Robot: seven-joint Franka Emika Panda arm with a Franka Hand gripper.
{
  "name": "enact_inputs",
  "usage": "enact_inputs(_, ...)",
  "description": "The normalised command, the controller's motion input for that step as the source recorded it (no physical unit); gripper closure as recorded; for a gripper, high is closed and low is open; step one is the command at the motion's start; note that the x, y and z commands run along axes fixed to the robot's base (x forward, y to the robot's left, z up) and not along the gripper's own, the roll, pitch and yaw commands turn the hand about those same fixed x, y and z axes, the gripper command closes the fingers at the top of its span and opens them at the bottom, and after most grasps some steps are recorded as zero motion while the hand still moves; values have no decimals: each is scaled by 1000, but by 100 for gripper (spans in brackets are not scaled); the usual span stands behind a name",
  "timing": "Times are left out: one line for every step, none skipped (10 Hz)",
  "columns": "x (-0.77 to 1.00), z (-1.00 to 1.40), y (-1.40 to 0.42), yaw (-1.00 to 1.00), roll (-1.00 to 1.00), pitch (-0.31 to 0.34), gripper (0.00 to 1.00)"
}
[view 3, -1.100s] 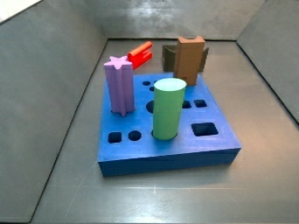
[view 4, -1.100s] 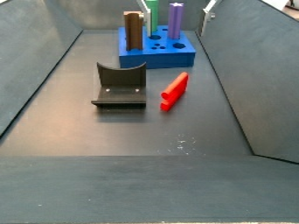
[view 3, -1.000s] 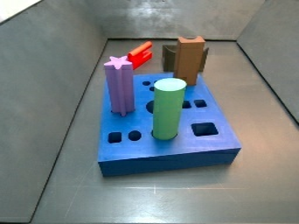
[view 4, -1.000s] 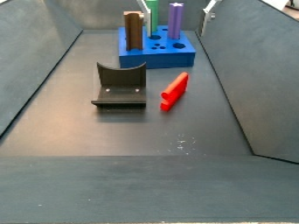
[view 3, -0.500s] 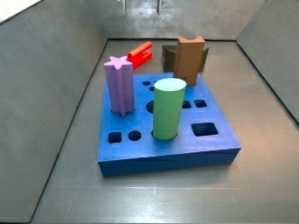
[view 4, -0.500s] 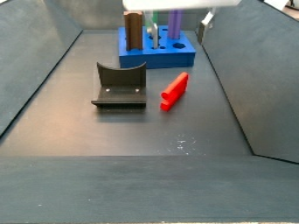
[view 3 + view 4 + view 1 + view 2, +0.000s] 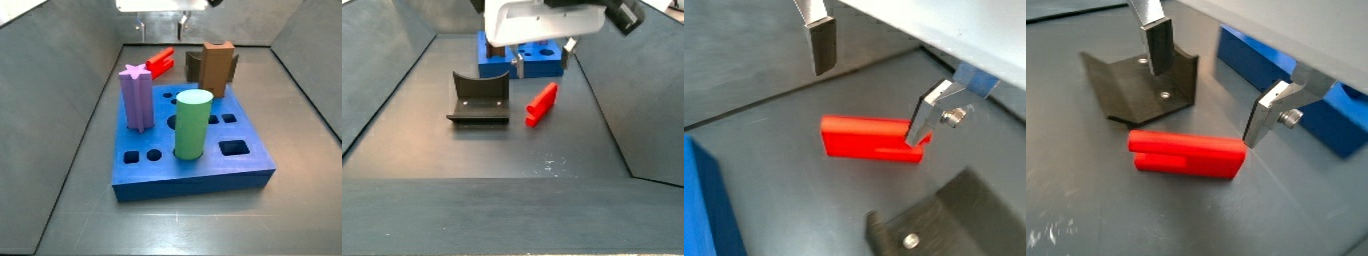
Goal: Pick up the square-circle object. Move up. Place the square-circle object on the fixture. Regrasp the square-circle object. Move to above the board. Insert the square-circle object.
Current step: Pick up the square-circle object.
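Note:
The square-circle object, a bright red peg, lies flat on the grey floor in both side views [image 7: 162, 62] [image 7: 541, 103] and both wrist views [image 7: 869, 138] [image 7: 1186, 154]. My gripper [image 7: 870, 105] [image 7: 1208, 106] hangs above it, open and empty, one finger to each side and clear of the peg. In the side views its white body shows high up [image 7: 167, 5] [image 7: 543, 22]. The fixture [image 7: 211, 65] [image 7: 478, 98] [image 7: 1140, 85] [image 7: 945, 225] stands beside the peg. The blue board [image 7: 214, 168] [image 7: 529, 69] [image 7: 1280, 75] [image 7: 704, 210] lies beyond.
A purple star-topped peg [image 7: 136, 98] and a green cylinder [image 7: 194, 125] stand upright in the board. Sloping grey walls [image 7: 382, 80] close in the floor on both sides.
My gripper has come down into view from above and now hangs over the red peg. The peg, fixture and board have not moved.

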Motion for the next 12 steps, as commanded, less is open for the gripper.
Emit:
enact_inputs(0, -323, -40, -1000, -34, -47, 0)
enact_inputs(0, -334, -6, -1000, -41, -50, 0)
enact_inputs(0, -303, 0, -1000, -29, -43, 0)
enact_inputs(0, -309, -3, -1000, -31, -47, 0)
enact_inputs(0, -309, 0, -1000, -30, -47, 0)
enact_inputs(0, -311, 0, -1000, -31, -50, 0)
enact_inputs(0, -309, 0, -1000, -34, -46, 0)
enact_inputs(-20, -297, -20, -960, -33, -53, 0)
enact_inputs(-334, -246, -83, -706, -23, -61, 0)
enact_inputs(0, -49, 0, 0, 0, -6, 0)
enact_inputs(-403, -451, -66, 46, -11, -123, 0)
enact_inputs(-377, -489, 0, 597, -14, -121, 0)
